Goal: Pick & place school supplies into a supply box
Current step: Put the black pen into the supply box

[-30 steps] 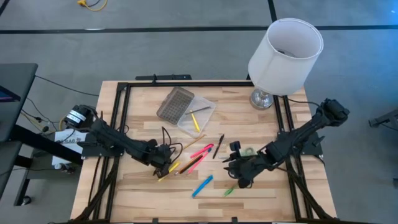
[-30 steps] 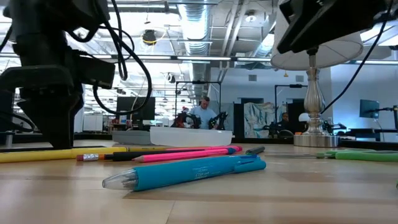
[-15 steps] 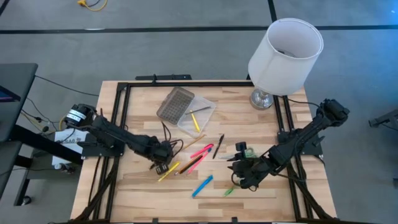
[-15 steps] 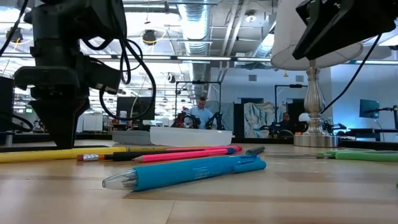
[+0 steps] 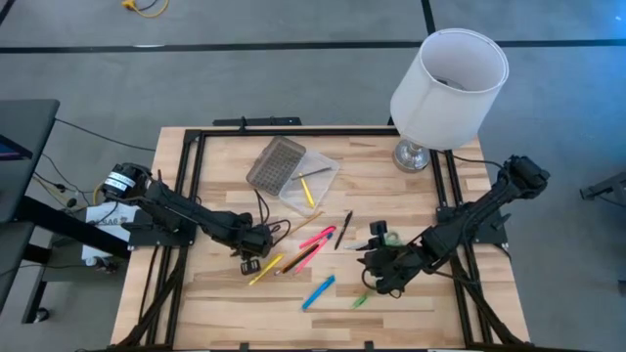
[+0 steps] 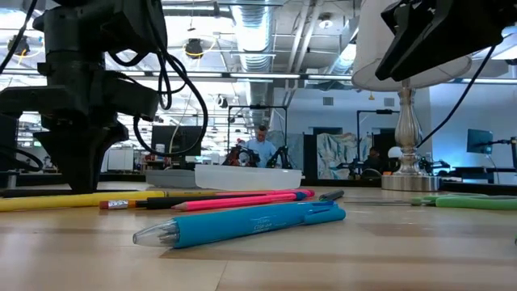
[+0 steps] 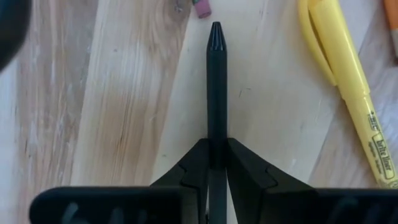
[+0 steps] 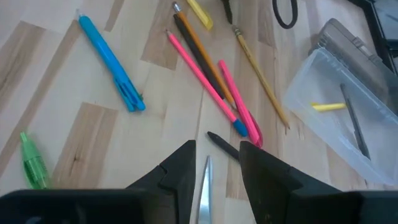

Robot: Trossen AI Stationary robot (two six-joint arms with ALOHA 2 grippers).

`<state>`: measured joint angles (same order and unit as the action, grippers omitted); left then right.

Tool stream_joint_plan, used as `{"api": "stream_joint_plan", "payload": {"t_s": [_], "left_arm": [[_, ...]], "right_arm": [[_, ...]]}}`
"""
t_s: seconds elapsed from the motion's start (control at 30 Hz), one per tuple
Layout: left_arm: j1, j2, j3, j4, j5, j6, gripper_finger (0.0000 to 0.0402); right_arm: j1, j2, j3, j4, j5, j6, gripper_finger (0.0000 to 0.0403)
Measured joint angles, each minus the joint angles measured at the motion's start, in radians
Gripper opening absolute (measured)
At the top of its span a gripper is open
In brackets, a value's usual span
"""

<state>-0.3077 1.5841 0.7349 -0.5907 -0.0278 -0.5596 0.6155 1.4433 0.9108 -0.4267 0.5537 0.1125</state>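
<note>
I see the wooden table (image 5: pixel 411 191) framed by black rails, with bare wood along the near edge and at the far left corner. The white lampshade (image 5: pixel 449 86) stands at the far right corner, well apart from everything else. The supply box (image 5: pixel 309 183) sits open at far centre, its grey grid lid (image 5: pixel 275 163) flipped to the left; a yellow piece and a dark stick lie inside the clear tray (image 8: pixel 339 118).

My left gripper (image 5: pixel 248 260) is low over the table left of centre, at the left end of the pile. Its fingers (image 7: pixel 193 171) are pinched on a black pen (image 7: pixel 216 93) that sticks straight out ahead of them, just above the wood. A yellow highlighter (image 7: pixel 348 74) lies just beside it.

My right gripper (image 5: pixel 375 277) is right of centre, above the table. Its fingers (image 8: pixel 177 168) are part open, with a thin silvery piece (image 8: pixel 204 180) in view between them; I cannot tell what it is.

The loose supplies lie between the two grippers: pink pens (image 8: pixel 214 93), a dark pen with an orange pencil (image 8: pixel 198 53), a thin wooden stick (image 8: pixel 261 78) and a short black pen (image 8: pixel 222 145). The blue marker (image 5: pixel 318 290) lies nearer the front edge with open wood around it, and the green marker (image 5: pixel 360 299) sits just right of it, close under the right gripper. Green-handled scissors (image 5: pixel 389 237) lie beside the right arm.
</note>
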Motion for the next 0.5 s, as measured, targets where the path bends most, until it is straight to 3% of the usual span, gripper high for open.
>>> {"api": "stream_joint_plan", "payload": {"t_s": [0.5], "left_arm": [[0.000,0.000,0.000,-0.001,-0.003,0.038,0.0038]], "right_arm": [[-0.024,0.000,0.000,0.000,0.001,-0.007,0.0118]]}}
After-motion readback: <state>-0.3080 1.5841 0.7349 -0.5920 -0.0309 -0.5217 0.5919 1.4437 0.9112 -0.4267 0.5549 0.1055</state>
